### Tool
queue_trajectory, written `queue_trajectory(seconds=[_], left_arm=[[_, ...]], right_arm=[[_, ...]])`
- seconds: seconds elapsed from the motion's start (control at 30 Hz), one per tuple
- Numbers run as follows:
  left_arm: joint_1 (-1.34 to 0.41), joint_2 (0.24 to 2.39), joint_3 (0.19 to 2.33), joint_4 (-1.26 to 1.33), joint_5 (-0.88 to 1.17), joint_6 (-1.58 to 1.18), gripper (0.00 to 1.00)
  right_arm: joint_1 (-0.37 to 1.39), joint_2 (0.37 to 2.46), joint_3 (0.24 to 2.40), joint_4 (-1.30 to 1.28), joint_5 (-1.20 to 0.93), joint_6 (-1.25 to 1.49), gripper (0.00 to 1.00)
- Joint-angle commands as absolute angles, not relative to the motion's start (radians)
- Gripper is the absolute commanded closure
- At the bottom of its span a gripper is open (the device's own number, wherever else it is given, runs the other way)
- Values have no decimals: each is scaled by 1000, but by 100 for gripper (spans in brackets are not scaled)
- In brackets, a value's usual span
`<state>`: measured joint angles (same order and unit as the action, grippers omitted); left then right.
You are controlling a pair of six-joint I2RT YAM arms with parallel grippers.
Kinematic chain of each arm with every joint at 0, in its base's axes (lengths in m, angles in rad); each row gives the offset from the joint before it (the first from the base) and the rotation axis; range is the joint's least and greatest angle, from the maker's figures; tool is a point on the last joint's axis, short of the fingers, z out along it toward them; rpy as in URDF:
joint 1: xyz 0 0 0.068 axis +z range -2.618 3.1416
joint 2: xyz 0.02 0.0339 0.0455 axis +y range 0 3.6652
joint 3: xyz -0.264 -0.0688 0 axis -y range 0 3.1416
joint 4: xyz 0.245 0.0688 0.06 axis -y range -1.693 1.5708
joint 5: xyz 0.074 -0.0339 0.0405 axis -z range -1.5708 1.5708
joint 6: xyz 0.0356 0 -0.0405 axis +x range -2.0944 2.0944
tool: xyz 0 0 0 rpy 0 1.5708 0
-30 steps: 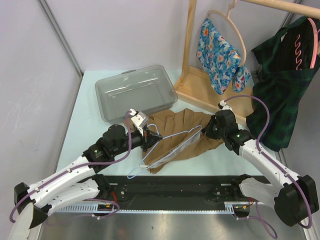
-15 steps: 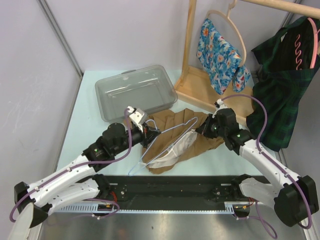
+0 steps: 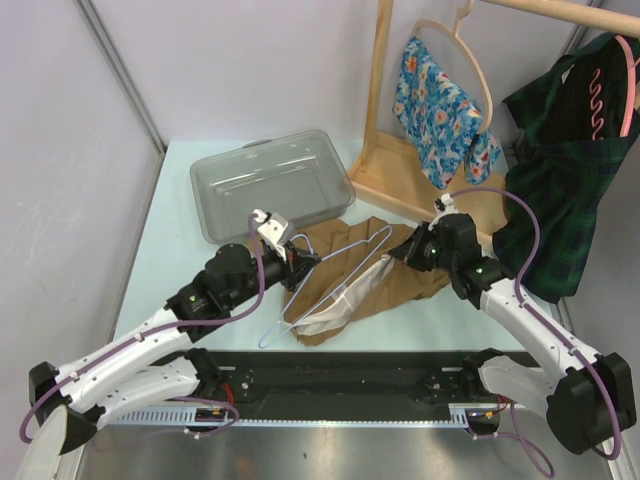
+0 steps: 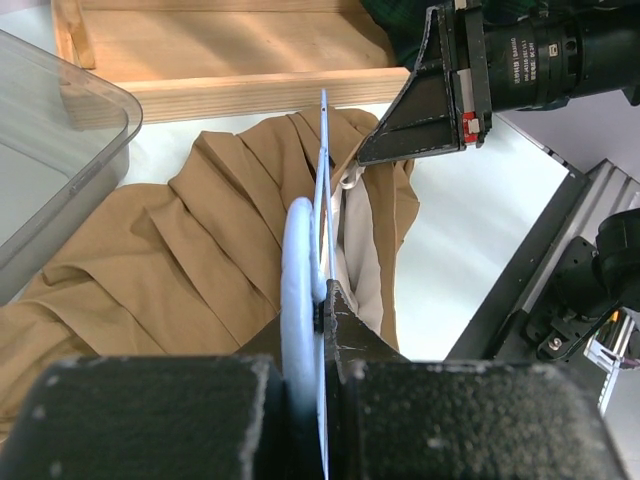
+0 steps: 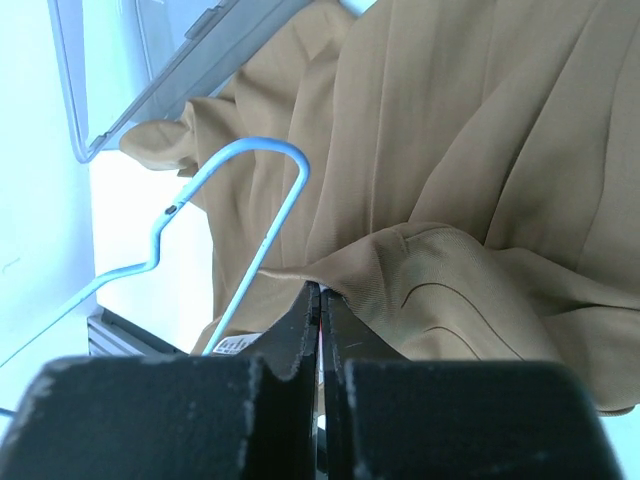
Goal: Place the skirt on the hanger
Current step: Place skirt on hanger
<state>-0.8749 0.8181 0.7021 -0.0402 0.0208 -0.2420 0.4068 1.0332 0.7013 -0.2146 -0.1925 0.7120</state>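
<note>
Tan skirt [image 3: 408,287] pinched in right claw [image 5: 320,296], held below the free right end of pale blue hanger [image 4: 298,262], left claw [image 3: 298,262] clamped on hanger

Tan skirt [image 3: 372,272] lies crumpled on the table [image 3: 170,262], pale lining showing along its near edge. The wire hanger [image 3: 338,283] slants across it. Left gripper [image 3: 298,263] is clamped on the hanger at the skirt's left side, and right gripper [image 3: 399,254] pinches cloth at its right. Behind the skirt: clear tub [image 3: 270,185] to the left, wooden rack [image 3: 378,120] to the right.
</note>
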Motion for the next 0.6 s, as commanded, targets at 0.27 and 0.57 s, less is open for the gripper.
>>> queue_trajectory(seconds=[0.27, 0.57], left_arm=[[-881, 776, 723, -55, 221, -192, 100], [-881, 775, 716, -117, 206, -152, 100]], right_arm=[[361, 980, 726, -193, -83, 819, 100], [341, 989, 726, -176, -92, 851, 100]])
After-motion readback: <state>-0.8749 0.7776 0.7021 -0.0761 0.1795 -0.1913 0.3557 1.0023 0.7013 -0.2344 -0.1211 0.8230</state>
